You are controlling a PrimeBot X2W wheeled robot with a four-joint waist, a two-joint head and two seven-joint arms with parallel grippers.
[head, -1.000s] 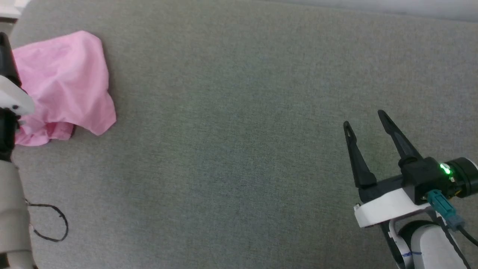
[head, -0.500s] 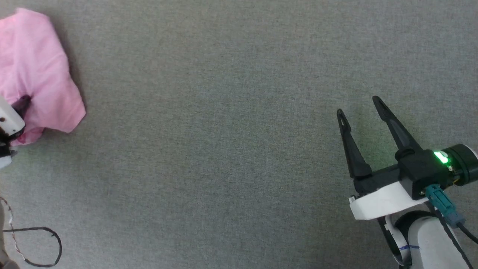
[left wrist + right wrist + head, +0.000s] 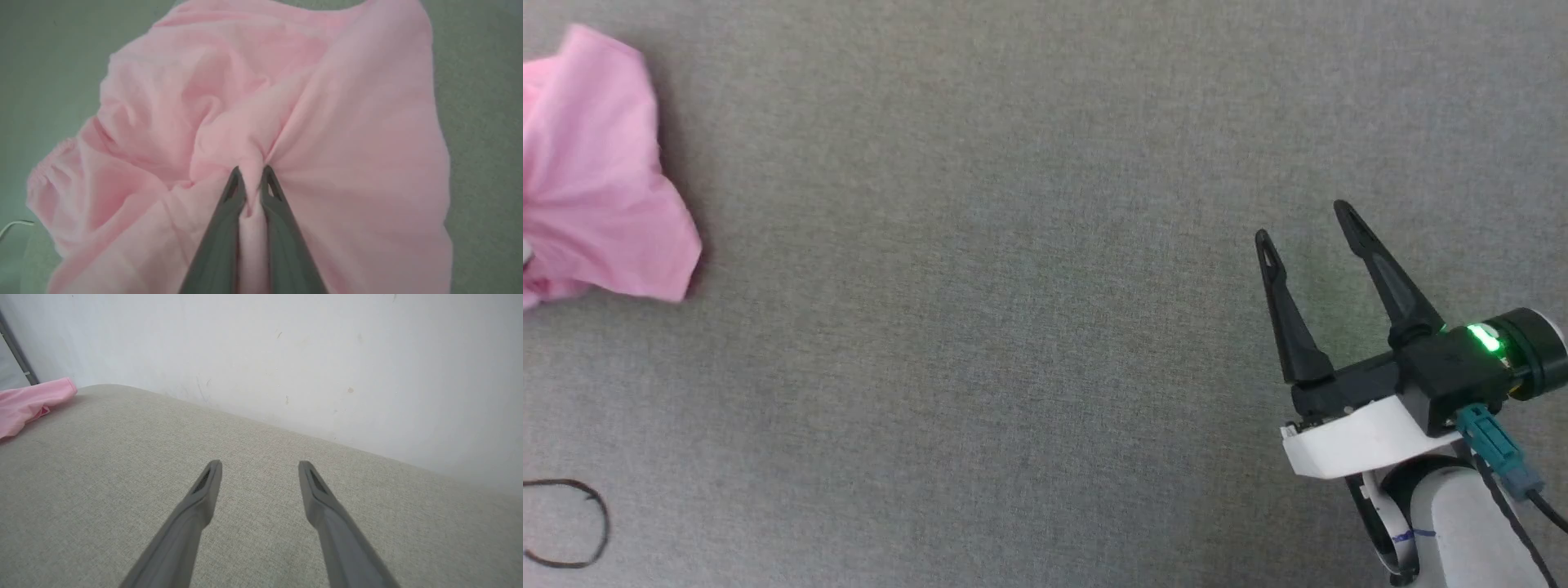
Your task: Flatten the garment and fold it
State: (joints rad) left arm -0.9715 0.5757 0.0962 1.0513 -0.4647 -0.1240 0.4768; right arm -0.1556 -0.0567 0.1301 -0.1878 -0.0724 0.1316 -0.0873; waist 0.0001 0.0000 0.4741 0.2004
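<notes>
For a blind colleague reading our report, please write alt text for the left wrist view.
The left pincer is shut on a bunched fold of the crumpled pink shorts. The shorts lie on a grey cloth surface, with the gathered waistband at the left.

You have a grey woven fabric surface (image 3: 102, 490) under the right end effector (image 3: 260, 463). Ahead of it a white wall (image 3: 327, 355), scuffed and speckled, rises behind the surface's rounded edge. Dark pole (image 3: 16, 351) far to its left. Light soft, diffuse.
</notes>
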